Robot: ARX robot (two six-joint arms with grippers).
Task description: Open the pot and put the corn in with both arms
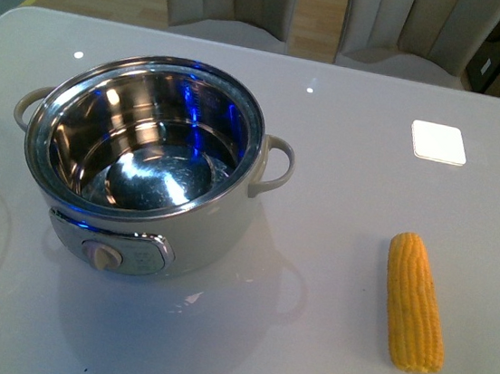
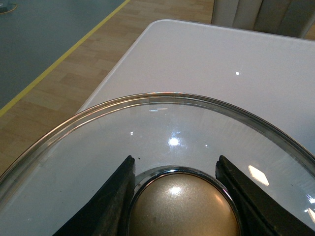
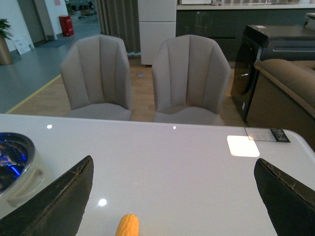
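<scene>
Corn (image 1: 415, 303) lies on the worktop (image 1: 344, 162) at four o'clock from the open pot (image 1: 217, 229), the wide-spread fingers of the right claw (image 3: 173, 159) empty and high above the table. At nine o'clock, the left claw (image 2: 175, 158) clamps the lid's (image 2: 172, 115) knob (image 2: 182, 209).

Lidless pot (image 1: 143, 165) left, corn (image 1: 415, 303) right

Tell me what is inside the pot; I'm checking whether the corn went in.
Nothing visible: the pot shows only bare shiny steel with blue reflections. The corn lies on the table beside it. The near inner wall is hidden by the rim.
</scene>
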